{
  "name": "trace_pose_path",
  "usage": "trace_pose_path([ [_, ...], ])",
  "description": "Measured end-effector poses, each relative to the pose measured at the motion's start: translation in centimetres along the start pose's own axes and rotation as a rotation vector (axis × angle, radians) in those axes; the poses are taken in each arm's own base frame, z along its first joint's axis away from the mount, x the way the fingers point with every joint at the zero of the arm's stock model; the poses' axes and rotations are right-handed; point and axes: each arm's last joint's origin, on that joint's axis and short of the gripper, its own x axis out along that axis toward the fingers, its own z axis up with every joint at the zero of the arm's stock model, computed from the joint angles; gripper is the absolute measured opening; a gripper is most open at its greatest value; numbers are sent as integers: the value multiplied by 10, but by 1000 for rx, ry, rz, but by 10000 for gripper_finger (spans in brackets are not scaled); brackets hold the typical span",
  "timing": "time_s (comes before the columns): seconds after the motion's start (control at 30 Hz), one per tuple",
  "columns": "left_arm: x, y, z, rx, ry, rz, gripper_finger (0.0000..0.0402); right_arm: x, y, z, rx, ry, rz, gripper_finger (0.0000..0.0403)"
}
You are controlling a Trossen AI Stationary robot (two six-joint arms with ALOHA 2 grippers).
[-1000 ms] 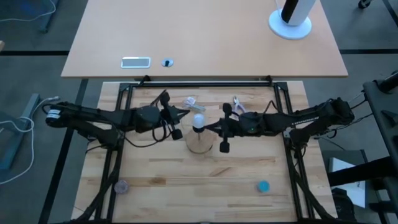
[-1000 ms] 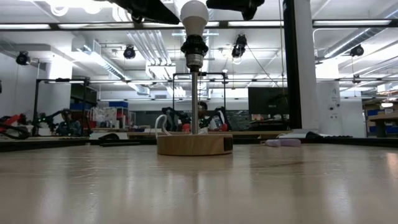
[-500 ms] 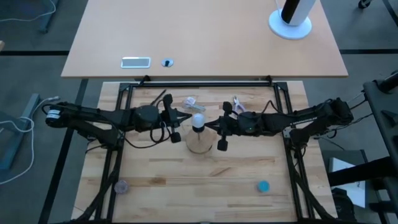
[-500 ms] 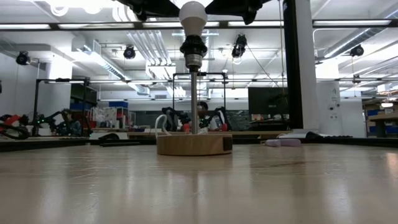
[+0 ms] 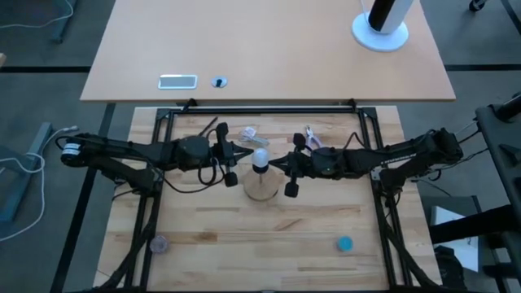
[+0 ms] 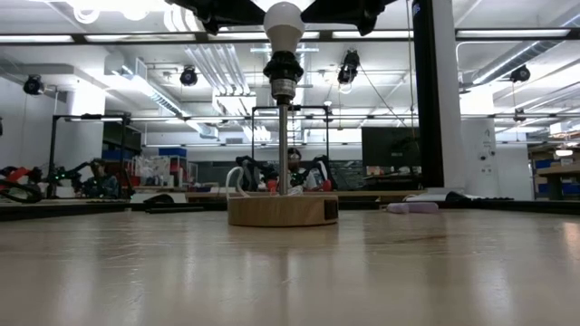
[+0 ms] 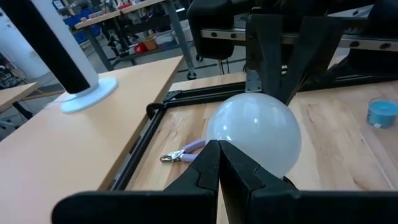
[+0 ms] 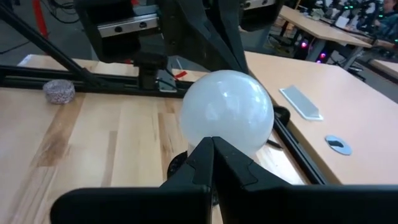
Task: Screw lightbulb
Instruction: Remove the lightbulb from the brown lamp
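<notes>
Because the bulb (image 5: 260,159), sitting upright in the socket (image 6: 283,69) on the counter (image 5: 244,228), is light, smooth and fragile, you should press gently at its widest part, where the left pincer (image 5: 241,157) and right pincer (image 5: 275,164) rest, both together.

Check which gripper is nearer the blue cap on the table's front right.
Right. The right gripper sits shut beside the lightbulb, on the blue cap side; the left gripper, also shut, is across the bulb, farther off.
</notes>
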Motion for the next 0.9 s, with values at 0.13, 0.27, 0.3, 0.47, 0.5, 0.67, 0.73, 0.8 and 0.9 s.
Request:
trace_pose_path([
  [0.13,-1,-1,0,-18,-1,-19,0,0,-1,0,8,5,-15,0],
  [0.27,-4,-6,1,-22,1,-61,0,0,-3,-1,7,15,-60,0],
  [0.3,-5,-8,1,-27,-2,-86,0,0,-4,-1,8,16,-83,0],
  [0.47,-6,-18,-4,-30,36,-124,0,1,-6,-1,11,15,-110,0],
  [0.5,-8,-19,-2,-35,25,-115,0,1,-5,-1,10,16,-108,0],
  [0.67,-15,-18,-2,-42,60,-27,0,-1,-5,-5,13,61,-99,0],
  [0.73,-18,-15,-1,-43,59,37,0,-4,-5,-7,18,91,-89,0],
  [0.8,-20,-11,1,-38,55,95,0,-7,-3,-7,20,101,-49,0],
  [0.9,-15,-6,0,-20,56,156,0,-7,1,-6,26,84,37,0],
])
